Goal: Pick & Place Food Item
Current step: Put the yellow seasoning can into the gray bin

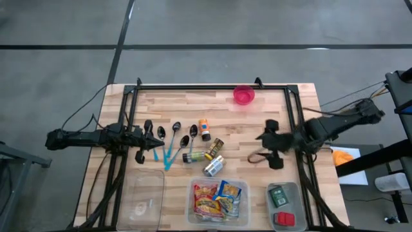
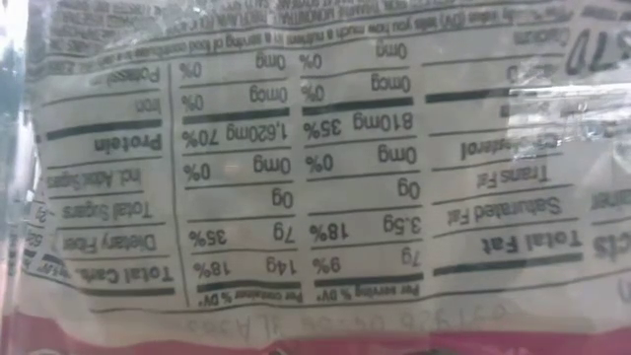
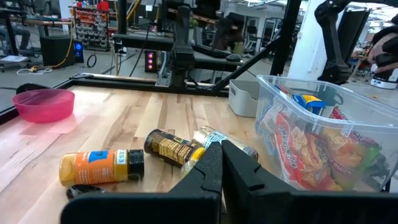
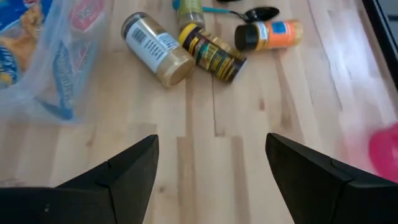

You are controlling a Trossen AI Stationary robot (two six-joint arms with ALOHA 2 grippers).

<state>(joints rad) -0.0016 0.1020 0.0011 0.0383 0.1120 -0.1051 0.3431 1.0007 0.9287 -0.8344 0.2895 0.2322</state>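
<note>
Several bright food packets (image 1: 217, 198) lie in a clear bin (image 1: 195, 209) at the table's near edge. The back label of one packet (image 2: 315, 168) fills the low view. My right gripper (image 4: 211, 168) hangs open over bare wood, to the right of the jars and on the far side of the bin, with nothing between its fingers. In the high view my right gripper (image 1: 269, 143) is right of centre. My left gripper (image 1: 153, 139) stays shut at the table's left by the spoons; the left wrist view shows it as (image 3: 221, 168).
Four jars lie at mid-table: an orange one (image 1: 205, 129), a dark one (image 1: 215, 148), a pale one (image 1: 214, 166) and a green one. Several spoons (image 1: 172, 136) lie to their left. A pink bowl (image 1: 243, 95) stands at the far edge. Along the near edge stand an empty clear bin (image 1: 143, 196) and a grey bin (image 1: 297, 193).
</note>
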